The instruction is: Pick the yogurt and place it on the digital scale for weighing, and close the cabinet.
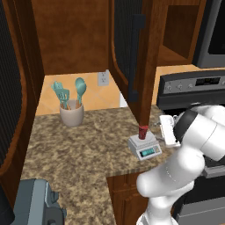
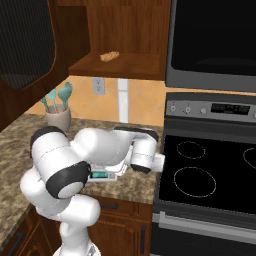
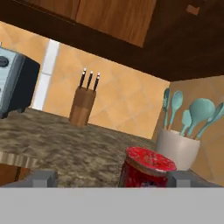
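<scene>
The end effector (image 3: 109,178) has its two finger tips (image 3: 43,177) spread wide apart, one on each side of the yogurt (image 3: 146,168), and neither tip touches the cup. The yogurt stands upright on the platform of the digital scale (image 1: 145,146), which sits near the front edge of the speckled bench (image 1: 79,149). Just behind the scale hangs the open door of the cabinet (image 1: 132,57). Farther back on the bench a beige crock (image 1: 71,115) holds teal utensils. A stove (image 2: 210,175) stands beside the bench.
</scene>
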{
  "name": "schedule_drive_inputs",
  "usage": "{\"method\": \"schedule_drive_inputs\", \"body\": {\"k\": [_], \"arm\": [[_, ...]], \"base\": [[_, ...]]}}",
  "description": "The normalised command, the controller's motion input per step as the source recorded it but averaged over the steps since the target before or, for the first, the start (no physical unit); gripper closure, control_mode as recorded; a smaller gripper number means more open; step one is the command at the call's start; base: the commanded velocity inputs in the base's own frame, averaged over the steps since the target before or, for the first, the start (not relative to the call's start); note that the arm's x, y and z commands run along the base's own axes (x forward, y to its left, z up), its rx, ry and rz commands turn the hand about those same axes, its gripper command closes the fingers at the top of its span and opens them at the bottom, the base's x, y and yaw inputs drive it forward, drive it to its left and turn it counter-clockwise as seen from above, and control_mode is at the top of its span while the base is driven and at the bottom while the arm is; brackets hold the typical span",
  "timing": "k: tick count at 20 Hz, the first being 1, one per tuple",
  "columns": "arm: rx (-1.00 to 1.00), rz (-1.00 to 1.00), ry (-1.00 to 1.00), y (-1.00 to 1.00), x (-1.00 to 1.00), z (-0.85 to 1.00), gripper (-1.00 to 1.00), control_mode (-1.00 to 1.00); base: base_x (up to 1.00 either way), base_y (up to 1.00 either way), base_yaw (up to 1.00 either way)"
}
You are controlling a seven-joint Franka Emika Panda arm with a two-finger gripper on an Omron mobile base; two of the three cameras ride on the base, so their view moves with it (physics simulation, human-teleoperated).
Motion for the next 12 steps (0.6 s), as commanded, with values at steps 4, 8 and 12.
{"method": "schedule_drive_inputs", "body": {"k": [4,8,12], "arm": [[0.0,-0.02,-0.39,0.0,-0.78,0.97,-1.0,-1.0],[0.0,-0.09,-0.37,0.04,-0.97,1.0,-1.0,-1.0],[-0.01,-0.08,-0.42,0.24,-0.99,1.0,-1.0,-1.0]], "base": [[0.0,0.0,0.0],[0.0,0.0,0.0],[0.0,0.0,0.0]]}}
